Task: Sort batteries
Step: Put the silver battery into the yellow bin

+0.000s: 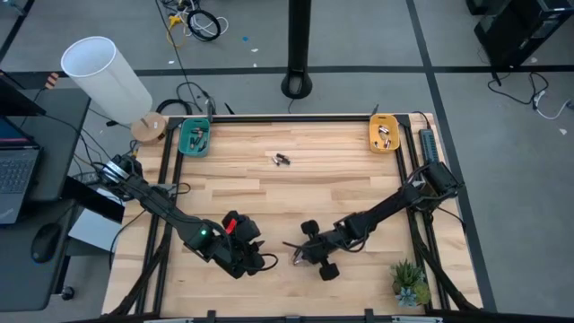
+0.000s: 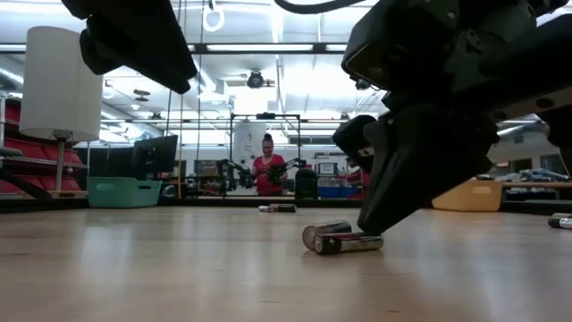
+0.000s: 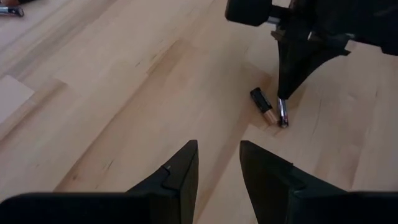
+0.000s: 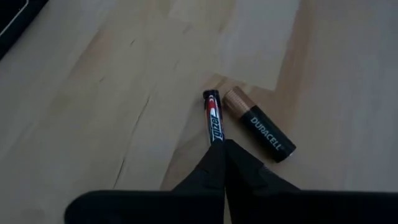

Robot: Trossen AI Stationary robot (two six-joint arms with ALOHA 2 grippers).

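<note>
Two batteries lie side by side on the table's near middle: a thin black-and-red cell (image 4: 213, 118) and a thicker copper-and-black cell (image 4: 260, 127), also seen in the low view as a pair of batteries (image 2: 344, 240). My right gripper (image 4: 221, 148) is shut, its tips down on the thin cell. My left gripper (image 3: 219, 163) is open and hovers just left of them, touching nothing. Another battery pair (image 1: 282, 160) lies toward the far edge. More batteries sit in the teal tray (image 1: 195, 137) and the orange tray (image 1: 385, 135). My right gripper touches the thin black-and-red battery at its near end (image 4: 216, 135) with the tips of its shut fingers (image 3: 287, 87). They come slanting down from above, roughly along the cell. The battery lies flat on the table against the thicker cell.
A lamp with a white shade (image 1: 106, 76) stands off the far left corner, and a small green plant (image 1: 409, 283) sits at the near right corner. Bare wood lies between the two battery groups. A person (image 2: 267, 165) stands far behind the table.
</note>
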